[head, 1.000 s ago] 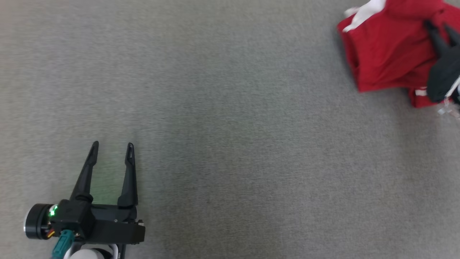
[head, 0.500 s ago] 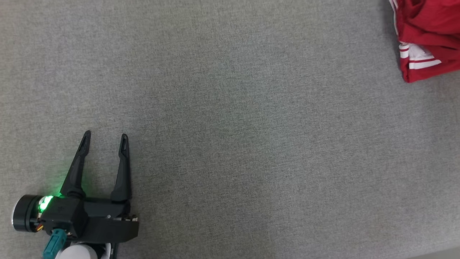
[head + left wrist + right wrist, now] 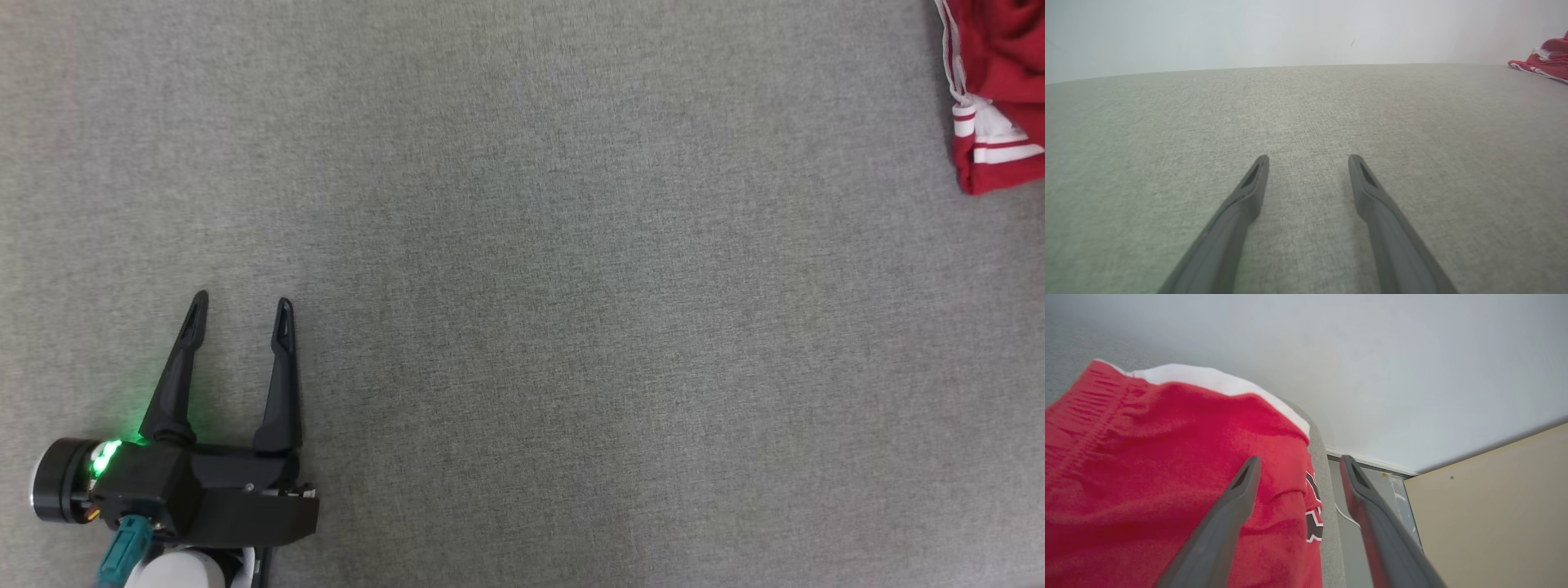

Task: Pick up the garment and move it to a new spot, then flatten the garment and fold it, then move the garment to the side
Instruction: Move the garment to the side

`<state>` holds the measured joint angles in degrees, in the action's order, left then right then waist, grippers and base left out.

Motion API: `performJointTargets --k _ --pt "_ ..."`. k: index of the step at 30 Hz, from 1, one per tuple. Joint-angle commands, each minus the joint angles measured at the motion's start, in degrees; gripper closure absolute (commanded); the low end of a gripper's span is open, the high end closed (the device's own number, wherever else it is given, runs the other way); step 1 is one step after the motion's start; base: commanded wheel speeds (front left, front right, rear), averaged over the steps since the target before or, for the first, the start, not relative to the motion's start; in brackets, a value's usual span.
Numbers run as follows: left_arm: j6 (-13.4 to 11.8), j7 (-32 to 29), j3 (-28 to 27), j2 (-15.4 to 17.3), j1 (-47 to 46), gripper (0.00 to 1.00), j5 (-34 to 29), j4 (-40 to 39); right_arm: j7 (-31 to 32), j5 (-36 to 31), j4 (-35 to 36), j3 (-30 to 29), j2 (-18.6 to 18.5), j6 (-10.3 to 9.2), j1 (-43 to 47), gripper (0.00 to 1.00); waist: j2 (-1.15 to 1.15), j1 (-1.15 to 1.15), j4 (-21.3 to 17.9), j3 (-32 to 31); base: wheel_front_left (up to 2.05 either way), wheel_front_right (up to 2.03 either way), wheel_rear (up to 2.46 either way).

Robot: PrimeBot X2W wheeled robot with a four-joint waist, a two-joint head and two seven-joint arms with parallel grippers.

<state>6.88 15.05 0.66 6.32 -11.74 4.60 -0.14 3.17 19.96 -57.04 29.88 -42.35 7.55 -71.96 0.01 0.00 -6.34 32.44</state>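
Note:
The garment (image 3: 1000, 90) is red with white stripes and lies at the top right corner of the head view, cut off by the frame's edge. It also appears far off at the right in the left wrist view as the garment (image 3: 1545, 61). In the right wrist view the garment (image 3: 1147, 477) lies close below my right gripper (image 3: 1296, 463), whose fingers stand apart with nothing between them. My left gripper (image 3: 241, 306) is open at the lower left, resting over bare grey fabric, far from the garment.
The grey fabric surface (image 3: 531, 286) spreads wide between my left gripper and the garment. In the right wrist view the surface's edge (image 3: 1327, 522) drops off beside the garment, with a beige panel (image 3: 1494, 522) and a pale wall (image 3: 1372, 355) beyond.
My right gripper moved the garment toward the right edge. My right gripper, shut over the garment a second ago, now stands open above it. The left gripper stays open.

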Motion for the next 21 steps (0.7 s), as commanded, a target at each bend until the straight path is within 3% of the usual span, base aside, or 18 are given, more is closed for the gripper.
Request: performJointTargets --k 1,13,21 --pt "-0.2 0.2 -0.3 -0.2 0.0 0.00 0.4 0.6 -1.3 -1.3 -1.0 -0.8 0.3 -0.17 -1.2 0.00 -0.01 0.00 0.2 -0.9 0.00 0.00 0.00" --pt "-1.0 0.2 -2.0 -1.7 5.1 0.00 1.7 3.3 -15.6 1.1 0.4 -4.4 10.2 -0.17 4.5 0.00 -0.01 0.00 2.1 -13.9 0.00 0.00 0.00" --pt "-1.2 0.2 -3.4 -2.1 8.5 0.00 2.5 4.4 -18.2 3.0 6.3 -6.0 15.2 -0.17 14.0 0.00 -0.01 0.00 3.7 -21.0 0.00 0.00 0.00"
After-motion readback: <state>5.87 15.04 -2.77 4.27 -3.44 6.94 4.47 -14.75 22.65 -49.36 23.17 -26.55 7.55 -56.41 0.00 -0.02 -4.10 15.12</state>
